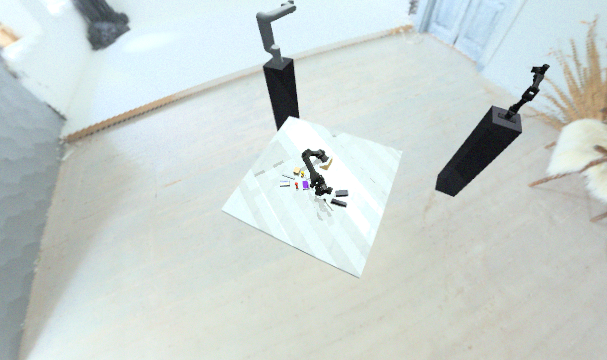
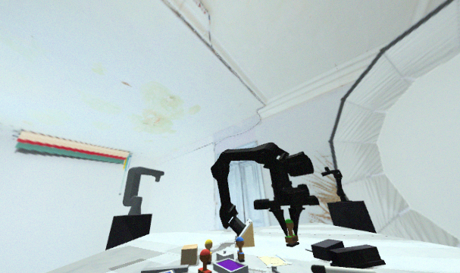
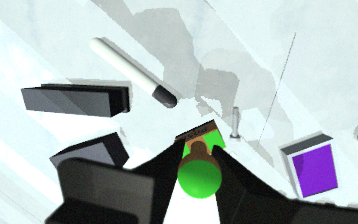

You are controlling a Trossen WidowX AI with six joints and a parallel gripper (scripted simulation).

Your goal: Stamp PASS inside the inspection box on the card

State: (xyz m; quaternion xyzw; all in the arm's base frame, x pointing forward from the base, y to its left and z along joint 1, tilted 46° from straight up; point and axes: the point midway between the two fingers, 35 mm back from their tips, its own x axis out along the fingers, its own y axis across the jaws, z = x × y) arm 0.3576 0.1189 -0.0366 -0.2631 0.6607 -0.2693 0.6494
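Stamp [image 2: 289, 224] [image 3: 200, 178] hangs clamped in the claw [image 1: 325, 194] [image 2: 290, 232] [image 3: 198, 147]; pad [image 1: 305, 185] [image 2: 230, 265] [image 3: 316, 170], probably next, lies apart, right in the wrist view.

Wrist view: capped marker [image 2: 345, 269] [image 3: 130, 67] lying at eleven o'clock; long dark block [image 1: 339, 203] [image 2: 358, 256] [image 3: 70, 101] at nine; second dark block [image 1: 342, 193] [image 2: 327, 249] [image 3: 87, 151] at eight. Top view: fleece-covered chair [image 1: 580, 145] at three, dried grass [image 1: 590, 75] [image 2: 322, 185] at two.
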